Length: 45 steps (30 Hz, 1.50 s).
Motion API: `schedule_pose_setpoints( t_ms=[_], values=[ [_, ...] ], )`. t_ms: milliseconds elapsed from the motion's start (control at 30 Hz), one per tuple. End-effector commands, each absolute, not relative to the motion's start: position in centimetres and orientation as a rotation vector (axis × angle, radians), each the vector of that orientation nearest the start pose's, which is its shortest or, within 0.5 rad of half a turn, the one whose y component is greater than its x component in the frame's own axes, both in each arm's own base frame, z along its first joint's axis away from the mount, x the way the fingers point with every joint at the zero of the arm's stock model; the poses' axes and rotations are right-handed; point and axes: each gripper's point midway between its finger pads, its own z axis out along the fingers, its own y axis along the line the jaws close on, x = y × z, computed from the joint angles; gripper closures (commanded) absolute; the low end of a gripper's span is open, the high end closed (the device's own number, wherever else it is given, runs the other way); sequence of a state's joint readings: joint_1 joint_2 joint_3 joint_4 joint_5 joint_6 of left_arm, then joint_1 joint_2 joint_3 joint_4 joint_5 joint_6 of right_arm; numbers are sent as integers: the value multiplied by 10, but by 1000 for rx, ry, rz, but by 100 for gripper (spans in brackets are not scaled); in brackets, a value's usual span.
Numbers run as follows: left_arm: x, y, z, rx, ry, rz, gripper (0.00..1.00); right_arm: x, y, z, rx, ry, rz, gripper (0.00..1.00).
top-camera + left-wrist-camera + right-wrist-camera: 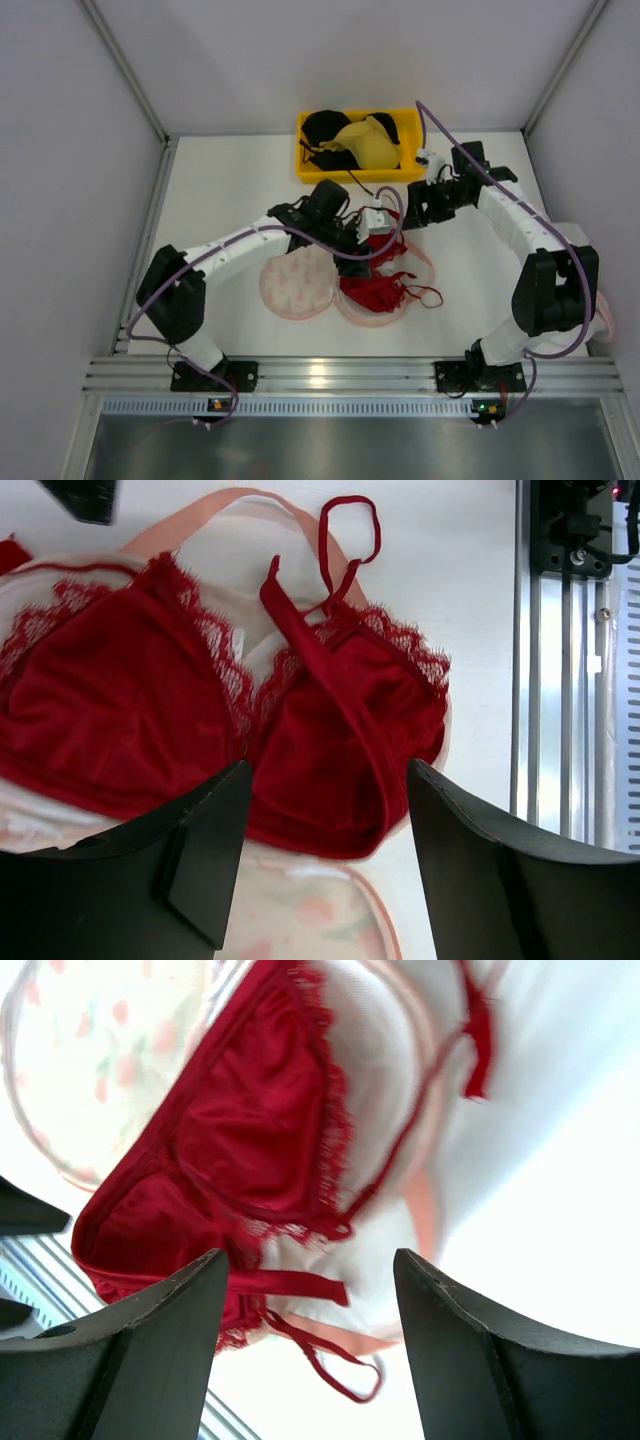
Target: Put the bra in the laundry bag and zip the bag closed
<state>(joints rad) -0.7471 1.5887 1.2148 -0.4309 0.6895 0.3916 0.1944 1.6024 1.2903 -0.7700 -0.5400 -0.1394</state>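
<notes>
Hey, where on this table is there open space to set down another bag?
Bare table lies far left, between the yellow bin and the left arm, and near right, between the bra straps and right arm. The middle, around the laundry bag, is crowded.

The bra (110, 710) is made of smooth red cloth with a soft sheen, and its edges are trimmed with fine lace. The laundry bag (297, 283) is seen as thin printed mesh, bound with matt pink fabric trim. The fingers (205, 860) of the left gripper (328, 770) and of the right gripper (310, 1256) are formed of matt black plastic. The table (220, 190) is finished in smooth matt white, and the rail (530, 680) is made of brushed metal.
</notes>
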Motion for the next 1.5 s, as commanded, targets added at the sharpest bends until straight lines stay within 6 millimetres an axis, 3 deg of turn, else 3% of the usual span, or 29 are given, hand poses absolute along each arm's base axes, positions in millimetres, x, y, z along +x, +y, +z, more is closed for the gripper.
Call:
schedule_pose_setpoints(
  t_ms=[0, 67, 133, 167, 233, 300, 333, 567, 700, 767, 833, 900, 1000, 1133, 1300, 1433, 1467],
  values=[
    [235, -384, 159, 1599, 1735, -910, 32, 327, 117, 159, -527, 2482, 684, 32],
    [236, -405, 141, 1633, 1762, -883, 32, 324, 98, 159, -466, 2489, 658, 33],
    [244, -426, 148, 1638, 1724, -857, 32, 317, 88, 159, -437, 2501, 648, 33],
    [248, -432, 135, 1652, 1743, -840, 32, 317, 70, 163, -377, 2492, 618, 33],
    [255, -446, 141, 1663, 1699, -825, 32, 312, 60, 163, -348, 2498, 598, 33],
    [252, -453, 123, 1722, 1720, -820, 32, 310, 47, 167, -314, 2486, 566, 33],
    [252, -459, 128, 1731, 1702, -835, 32, 306, 44, 167, -305, 2492, 565, 33],
    [248, -469, 85, 1818, 1740, -831, 34, 301, 18, 180, -236, 2473, 510, 33],
    [245, -474, 73, 1846, 1739, -824, 37, 297, 13, 182, -229, 2472, 498, 33],
    [248, -474, 64, 1845, 1764, -804, 41, 295, 12, 183, -228, 2470, 493, 33],
    [251, -475, 62, 1834, 1778, -795, 52, 293, 11, 182, -223, 2473, 496, 34],
    [251, -475, 65, 1832, 1772, -797, 67, 292, 11, 184, -228, 2465, 495, 34],
    [246, -476, 90, 1812, 1731, -831, 81, 291, 12, 183, -232, 2461, 499, 34],
    [241, -476, 140, 1749, 1668, -868, 98, 291, 13, 183, -234, 2453, 509, 35],
    [234, -465, 171, 1676, 1683, -886, 100, 292, 15, 182, -238, 2447, 528, 36],
    [249, -449, 199, 1511, 1771, -864, 100, 291, 17, 182, -258, 2440, 536, 36],
    [254, -443, 197, 1469, 1808, -857, 100, 290, 17, 182, -259, 2441, 541, 36]
  ],
)
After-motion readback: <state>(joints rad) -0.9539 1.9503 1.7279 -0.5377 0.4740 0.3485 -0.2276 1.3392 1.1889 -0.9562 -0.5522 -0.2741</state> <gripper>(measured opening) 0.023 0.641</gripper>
